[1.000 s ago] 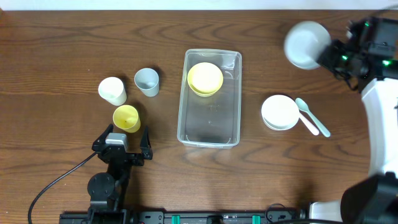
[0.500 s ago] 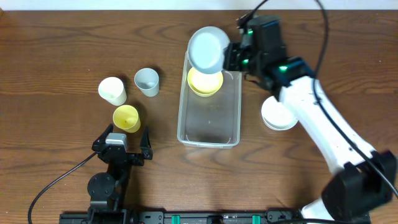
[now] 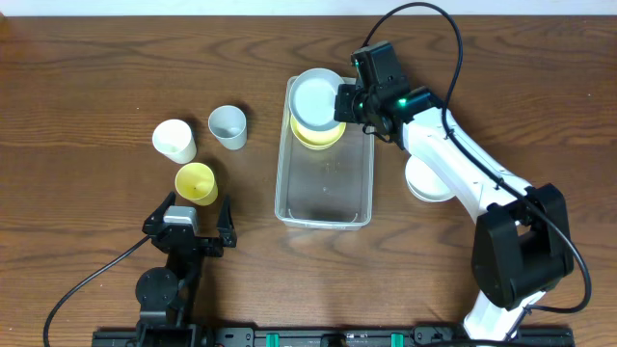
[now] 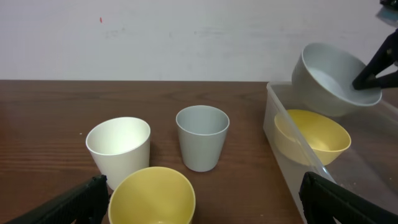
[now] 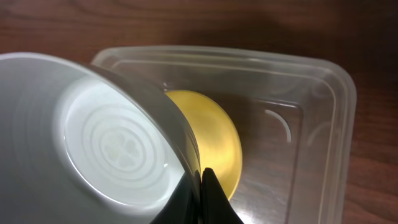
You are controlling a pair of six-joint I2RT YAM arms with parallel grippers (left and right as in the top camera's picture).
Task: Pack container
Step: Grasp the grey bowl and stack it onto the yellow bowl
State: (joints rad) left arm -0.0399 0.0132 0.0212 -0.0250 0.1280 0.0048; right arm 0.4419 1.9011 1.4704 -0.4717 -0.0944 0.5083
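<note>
Now my right hand [image 3: 343, 102] clamped on grey bowl [image 3: 314, 93] rim, bowl tilted, just above yellow bowl [image 3: 319, 138] at container [image 3: 281, 183] far end; left hand [image 3: 190, 216] spread wide, empty, well apart.

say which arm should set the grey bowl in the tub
Right. The right pincer grips the grey bowl above the yellow bowl in the tub; left pincer sits empty by the cups.

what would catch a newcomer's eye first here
The right gripper holds a pale grey bowl tilted over the yellow bowl at the far end of the clear container. Left of it stand a white cup, a grey cup and a yellow cup.
</note>
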